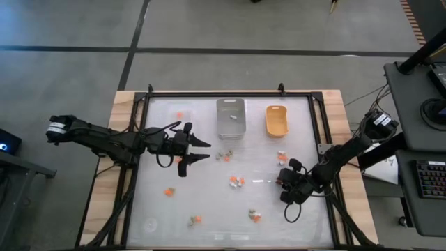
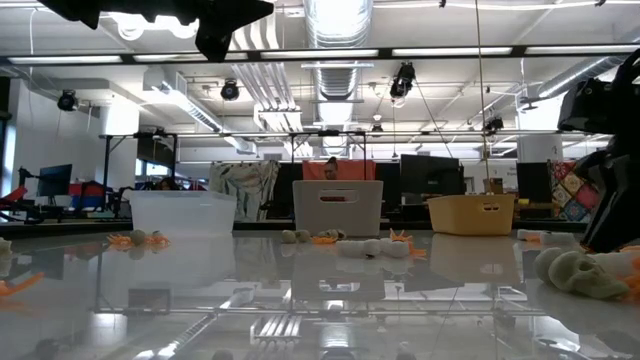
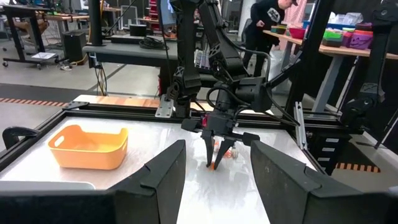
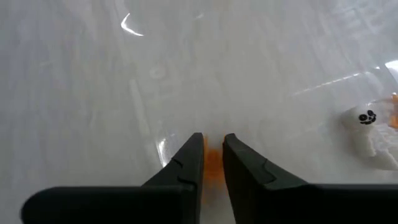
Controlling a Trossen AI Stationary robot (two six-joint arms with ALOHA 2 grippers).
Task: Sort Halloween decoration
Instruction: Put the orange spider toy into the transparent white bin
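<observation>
1. Table top: smooth, glossy white surface; mirrors trays and lights.
2. Table frame: bare light wood, matt, with black metal rails.
3. Orange-yellow tray, at 1 o'clock: matt plastic.
4. Grey tray: opaque plastic.

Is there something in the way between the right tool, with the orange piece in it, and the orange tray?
Nothing visible blocks it. The right tool pinches an orange trinket low on the table; the orange tray sits farther back, with only a few small trinkets lying flat between.
</observation>
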